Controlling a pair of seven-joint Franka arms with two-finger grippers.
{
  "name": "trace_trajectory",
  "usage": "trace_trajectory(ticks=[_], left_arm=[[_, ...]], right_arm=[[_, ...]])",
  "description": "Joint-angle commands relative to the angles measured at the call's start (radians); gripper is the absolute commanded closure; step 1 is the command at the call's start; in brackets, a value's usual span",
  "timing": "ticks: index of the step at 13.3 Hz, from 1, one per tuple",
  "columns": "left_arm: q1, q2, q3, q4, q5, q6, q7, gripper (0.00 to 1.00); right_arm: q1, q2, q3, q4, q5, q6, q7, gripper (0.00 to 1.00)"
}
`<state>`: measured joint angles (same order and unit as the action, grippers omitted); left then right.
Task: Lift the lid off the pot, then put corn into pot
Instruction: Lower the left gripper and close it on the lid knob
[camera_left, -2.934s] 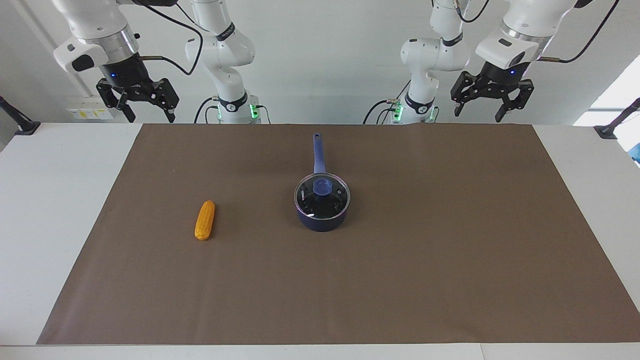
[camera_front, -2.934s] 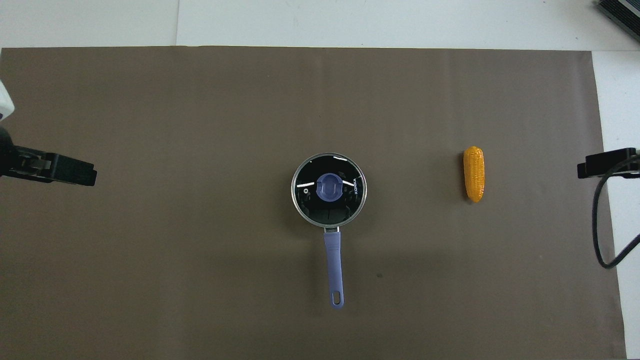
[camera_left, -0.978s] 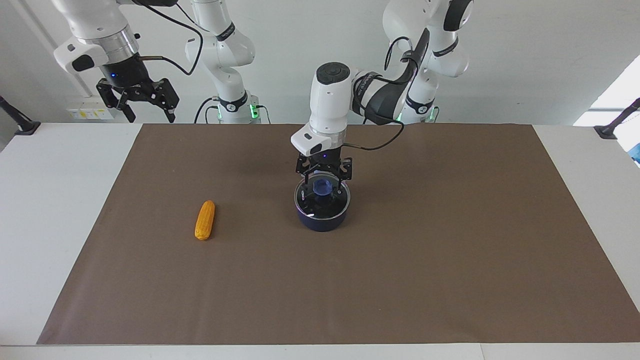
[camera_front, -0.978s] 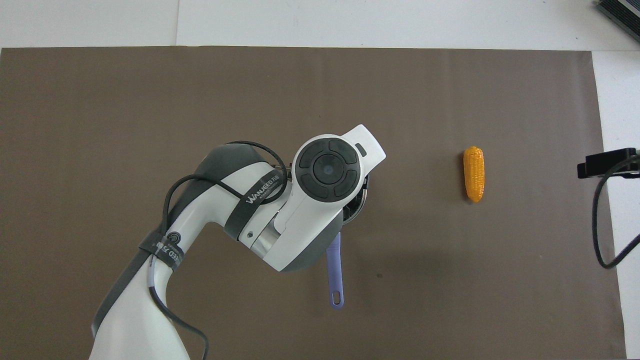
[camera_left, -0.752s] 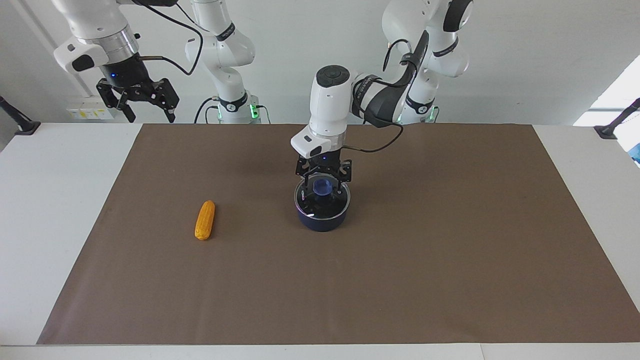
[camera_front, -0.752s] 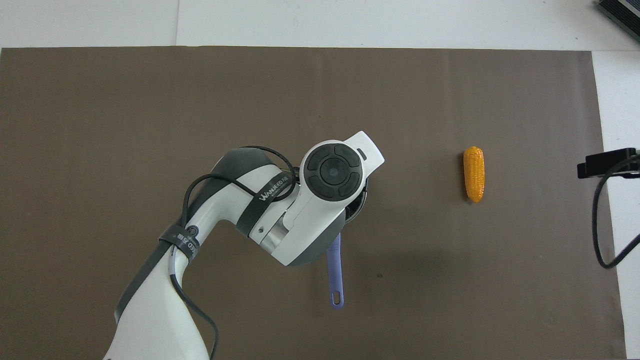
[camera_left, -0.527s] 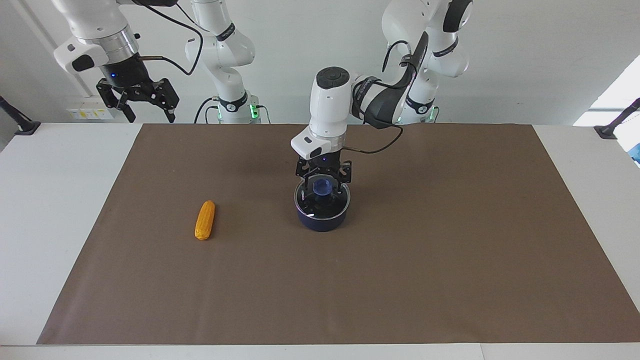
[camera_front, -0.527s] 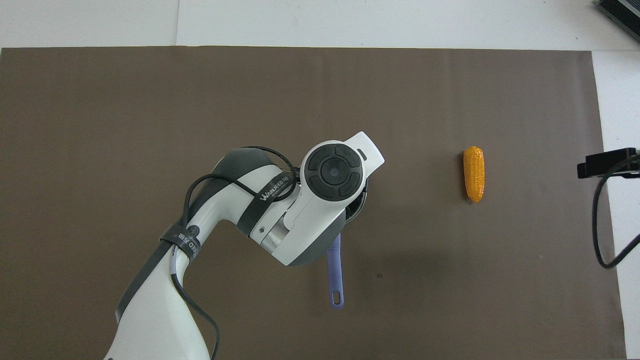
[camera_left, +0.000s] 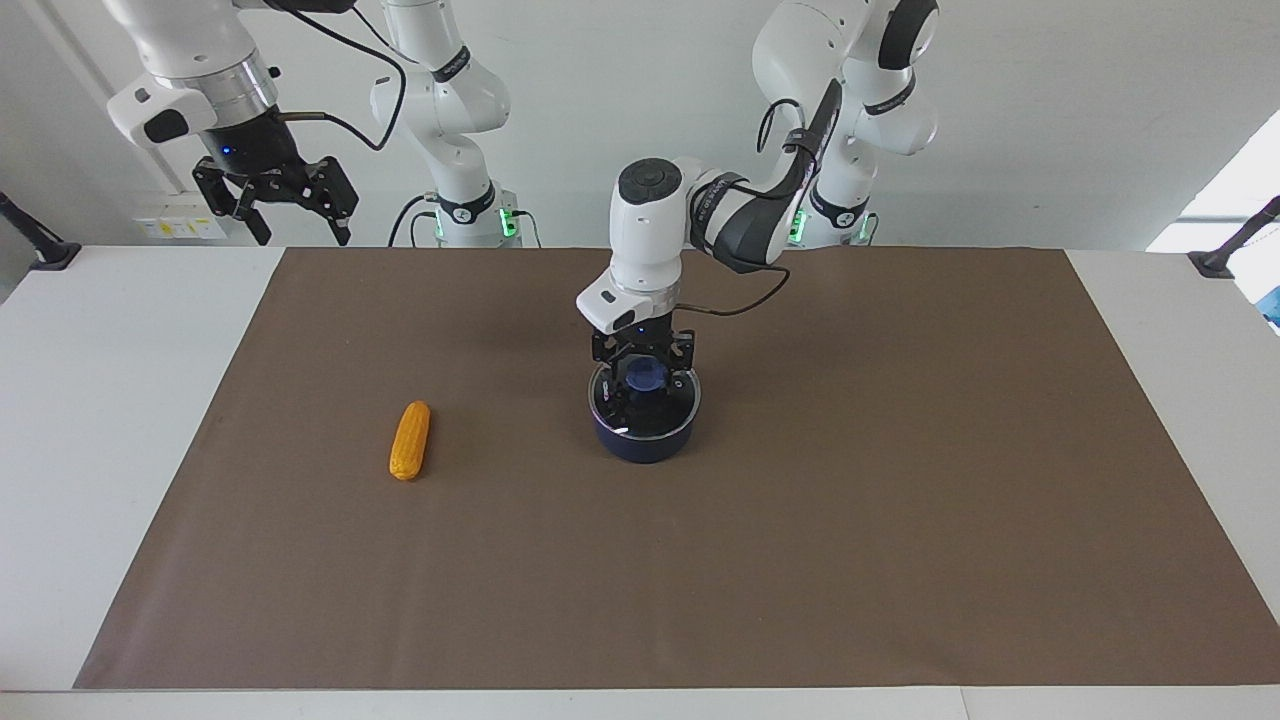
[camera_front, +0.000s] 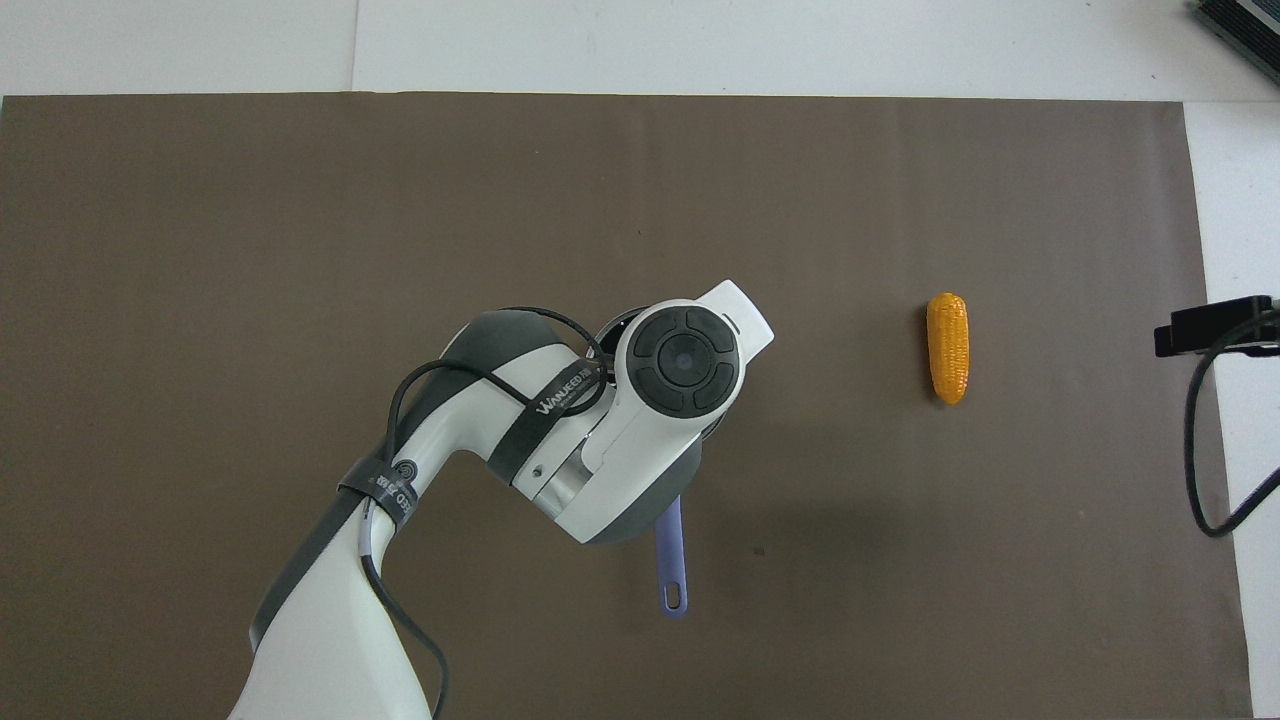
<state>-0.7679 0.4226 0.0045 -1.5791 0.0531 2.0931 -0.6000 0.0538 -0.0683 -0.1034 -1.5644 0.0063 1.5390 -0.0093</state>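
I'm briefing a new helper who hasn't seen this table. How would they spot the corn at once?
Start at the brown mat, then the pot at its middle. The corn lies alone beside it, toward the right arm's end: the only yellow-orange, bumpy thing.

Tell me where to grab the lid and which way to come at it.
Grip the lid by its blue knob, coming straight down from above. The glass disc lies flat on the pot, so the raised central knob is the only graspable part. The left end effector already sits around it.
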Motion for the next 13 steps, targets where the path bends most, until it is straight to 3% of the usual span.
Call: trace_trajectory(ticks=[1, 3, 7, 9, 11, 13], left_arm=[[-0.019, -0.024, 0.017, -0.025, 0.037, -0.03, -0.021, 0.28], [-0.019, -0.027, 0.017, -0.022, 0.092, -0.047, -0.021, 0.38], [-0.019, -0.025, 0.015, -0.015, 0.097, -0.035, -0.023, 0.64], [-0.019, -0.027, 0.015, -0.01, 0.097, -0.036, -0.021, 0.71], [-0.019, -0.047, 0.015, -0.009, 0.097, -0.051, -0.018, 0.92], [-0.019, -0.07, 0.015, -0.006, 0.096, -0.067, -0.018, 0.93]], right_arm=[[-0.006, -0.005, 0.002, 0.001, 0.004, 0.003, -0.02, 0.0], [-0.006, -0.005, 0.002, 0.001, 0.004, 0.003, -0.02, 0.0], [-0.006, -0.005, 0.002, 0.001, 0.004, 0.003, -0.02, 0.0], [-0.006, -0.005, 0.002, 0.001, 0.004, 0.003, -0.02, 0.0], [-0.006, -0.005, 0.002, 0.001, 0.004, 0.003, -0.02, 0.0], [-0.006, -0.005, 0.002, 0.001, 0.004, 0.004, -0.02, 0.0]])
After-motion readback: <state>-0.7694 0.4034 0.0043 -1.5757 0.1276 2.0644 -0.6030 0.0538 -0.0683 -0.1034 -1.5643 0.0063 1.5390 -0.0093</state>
